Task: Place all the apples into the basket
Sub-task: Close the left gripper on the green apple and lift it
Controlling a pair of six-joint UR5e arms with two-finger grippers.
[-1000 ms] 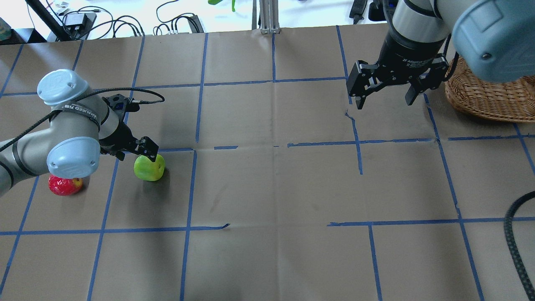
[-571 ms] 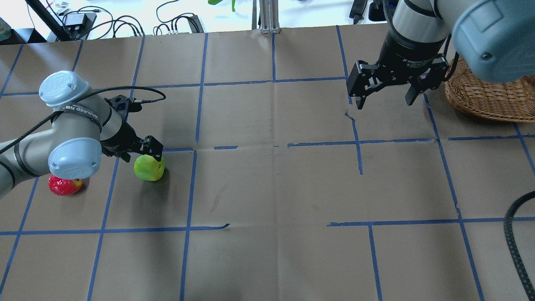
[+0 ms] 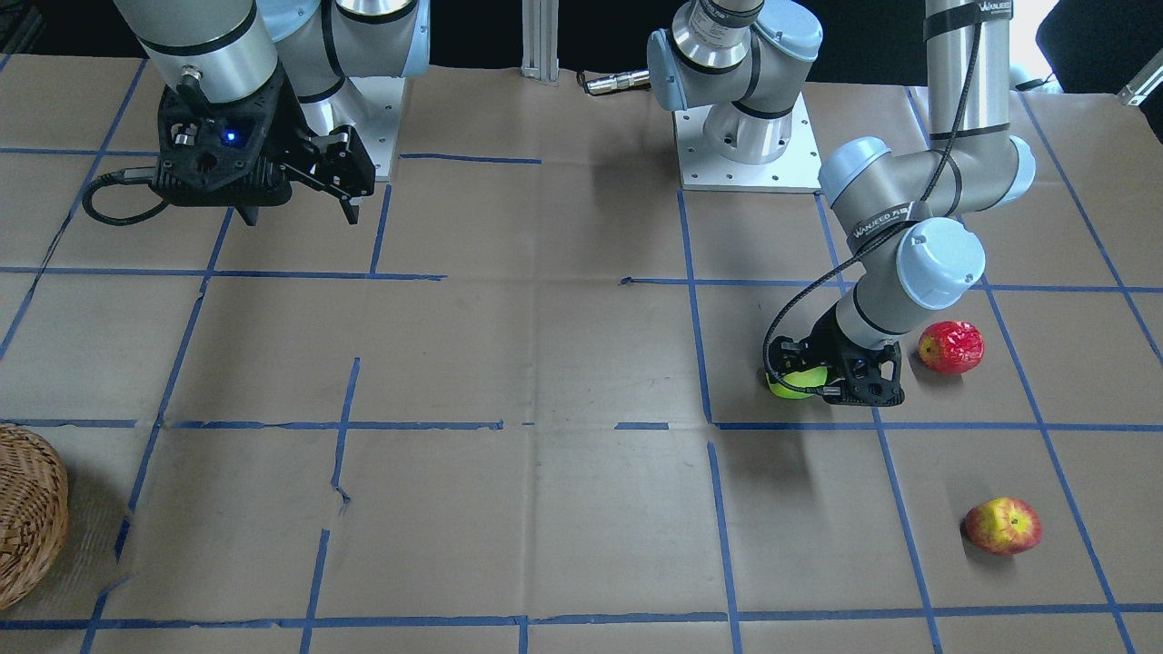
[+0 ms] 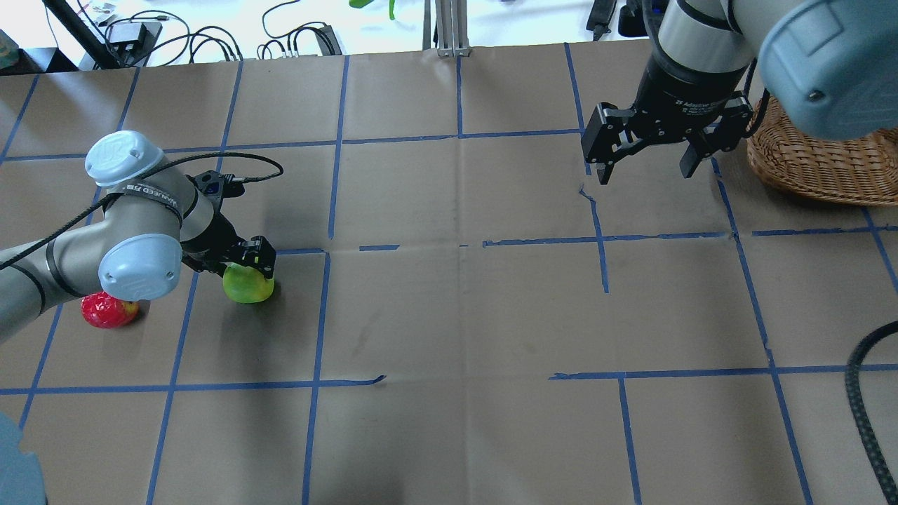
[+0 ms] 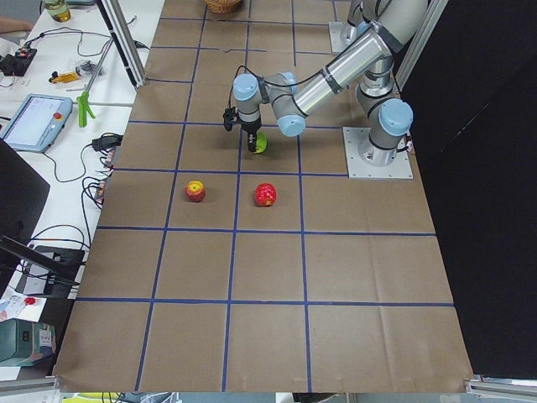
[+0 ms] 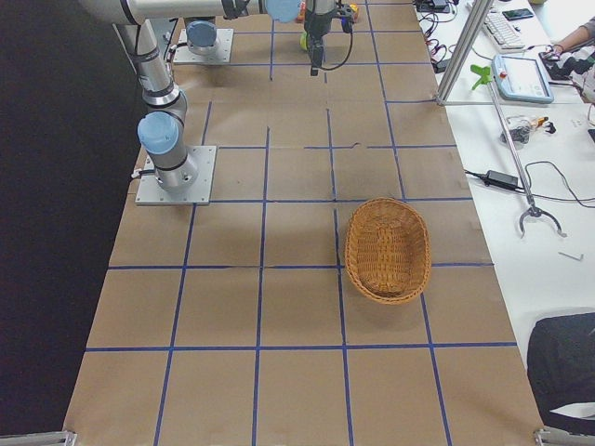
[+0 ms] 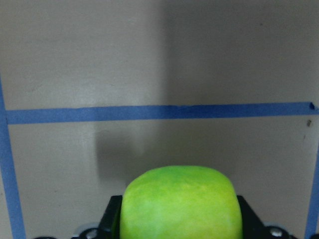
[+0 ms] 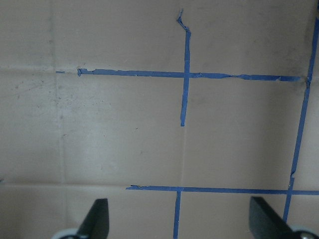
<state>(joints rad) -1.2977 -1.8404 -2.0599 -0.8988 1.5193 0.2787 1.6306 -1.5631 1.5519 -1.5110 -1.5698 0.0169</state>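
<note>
The lime green apple (image 4: 247, 287) rests on the table at the left, and my left gripper (image 4: 242, 270) is down over it. In the left wrist view the green apple (image 7: 180, 204) fills the space between the fingers, which are closing around it. It also shows in the front view (image 3: 790, 383). The glossy red apple (image 4: 109, 311) (image 3: 950, 347) lies just beside my left arm. The red-and-yellow apple (image 3: 1002, 526) lies farther out. The wicker basket (image 4: 821, 165) (image 6: 387, 249) stands at the far right. My right gripper (image 4: 645, 172) hangs open and empty left of the basket.
Brown paper with blue tape lines covers the table (image 4: 463, 315). A black corrugated cable (image 4: 866, 393) curves in at the right edge. The two arm bases (image 3: 740, 136) stand at the robot's side of the table.
My left gripper has moved down and slightly right, closing around the green apple. The right arm has hardly moved.
</note>
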